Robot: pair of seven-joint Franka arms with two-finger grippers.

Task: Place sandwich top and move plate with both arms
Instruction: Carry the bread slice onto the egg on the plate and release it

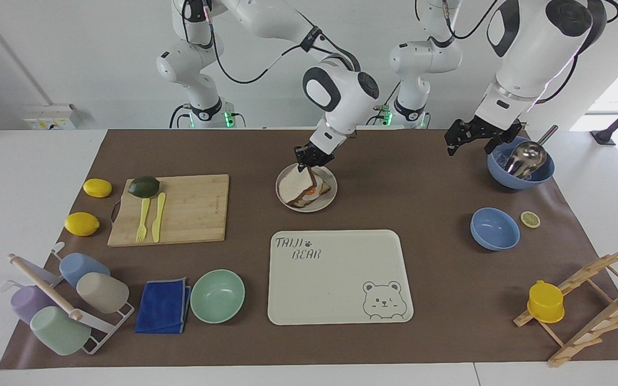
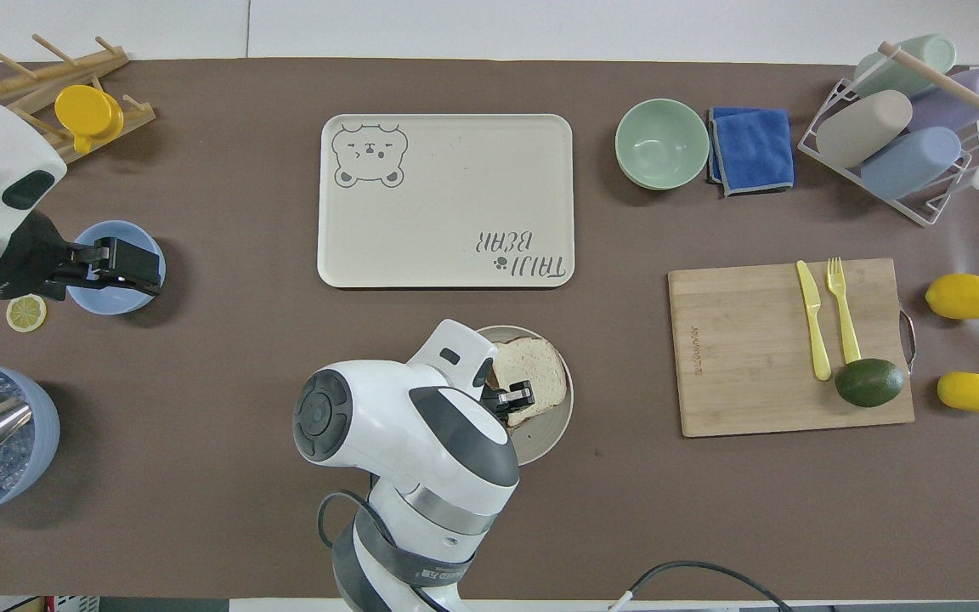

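My right gripper [image 1: 308,161] is shut on one edge of the sandwich top [image 1: 294,185], a pale bread slice. It holds the slice tilted over the light-grey plate [image 1: 328,202], with the slice's lower edge down on or just over the toasted slice with the fried egg [image 1: 317,192], which it mostly covers. In the overhead view the sandwich top [image 2: 534,372] lies over the plate [image 2: 554,432] beside the right gripper [image 2: 513,398]. My left gripper [image 1: 472,140] waits in the air toward the left arm's end, over the small blue bowl [image 2: 107,289] in the overhead view.
A cream bear tray [image 1: 336,279] lies farther from the robots than the plate. A wooden cutting board [image 1: 191,214] with yellow cutlery and an avocado lies toward the right arm's end. A mint bowl [image 1: 218,296], a blue bowl with a ladle [image 1: 521,166] and racks stand around.
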